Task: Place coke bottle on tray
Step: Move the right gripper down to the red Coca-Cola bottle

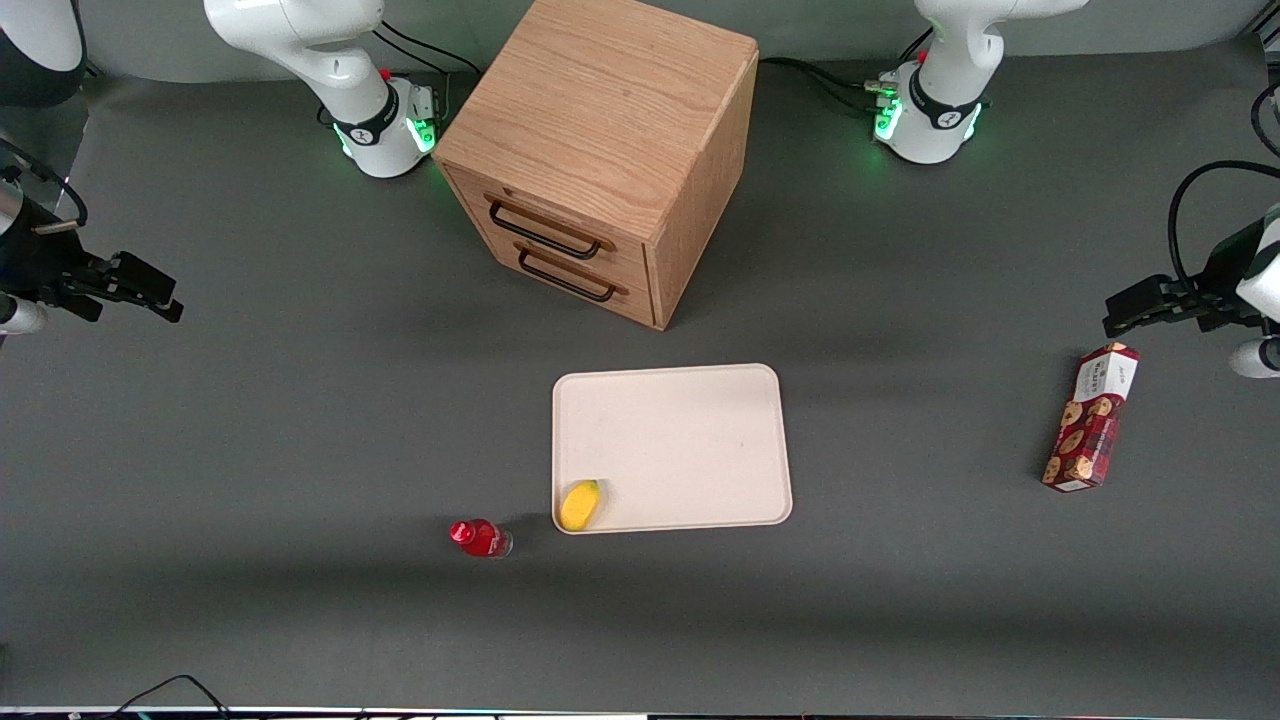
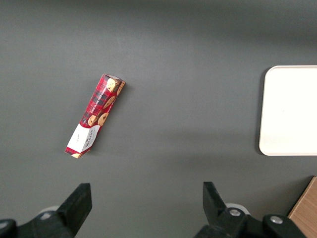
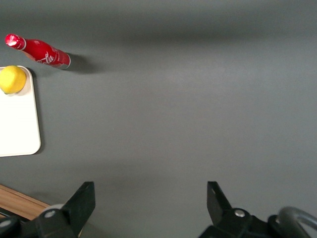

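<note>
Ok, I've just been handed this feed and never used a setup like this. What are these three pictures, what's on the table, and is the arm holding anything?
These are two robot arms bolted to a grey table, each ending in a two-finger gripper. One picture looks down from the front; the other two come from cameras on the arms' wrists. The working arm's gripper hangs open at its own end of the table, holding nothing. The coke bottle stands on the table, apart from the tray and beside its nearer corner. A yellow fruit lies on the tray in that corner. A wooden drawer cabinet sits farther from the front camera. A red cookie box lies toward the parked arm's end.
</note>
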You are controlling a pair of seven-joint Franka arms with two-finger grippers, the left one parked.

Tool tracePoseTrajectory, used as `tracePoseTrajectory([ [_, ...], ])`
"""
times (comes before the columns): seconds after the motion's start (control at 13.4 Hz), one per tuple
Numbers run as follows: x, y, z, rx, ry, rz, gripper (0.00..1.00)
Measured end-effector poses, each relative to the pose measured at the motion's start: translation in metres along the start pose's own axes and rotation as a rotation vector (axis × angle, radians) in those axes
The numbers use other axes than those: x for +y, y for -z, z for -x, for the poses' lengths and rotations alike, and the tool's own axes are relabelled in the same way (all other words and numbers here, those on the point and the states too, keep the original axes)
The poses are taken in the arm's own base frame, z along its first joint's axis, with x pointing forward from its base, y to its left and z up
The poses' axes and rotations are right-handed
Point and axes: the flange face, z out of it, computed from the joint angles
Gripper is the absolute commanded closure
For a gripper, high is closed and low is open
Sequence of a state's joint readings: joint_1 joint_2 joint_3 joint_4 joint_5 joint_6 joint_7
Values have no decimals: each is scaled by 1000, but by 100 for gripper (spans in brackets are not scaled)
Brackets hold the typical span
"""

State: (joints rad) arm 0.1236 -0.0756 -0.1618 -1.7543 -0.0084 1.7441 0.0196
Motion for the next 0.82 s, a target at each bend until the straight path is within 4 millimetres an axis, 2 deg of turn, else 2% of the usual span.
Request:
tracePoseTrajectory([
  [0.37, -4, -2, -1, -5, 4, -5, 0],
  [0.52, -16, -7, -9, -7, -4, -45, 0],
  [0.6, -31, -7, -18, -2, 0, -72, 0],
  [0.67, -55, -8, -31, 3, 12, -82, 0],
  [0.82, -119, -19, -59, 10, 26, -87, 0],
])
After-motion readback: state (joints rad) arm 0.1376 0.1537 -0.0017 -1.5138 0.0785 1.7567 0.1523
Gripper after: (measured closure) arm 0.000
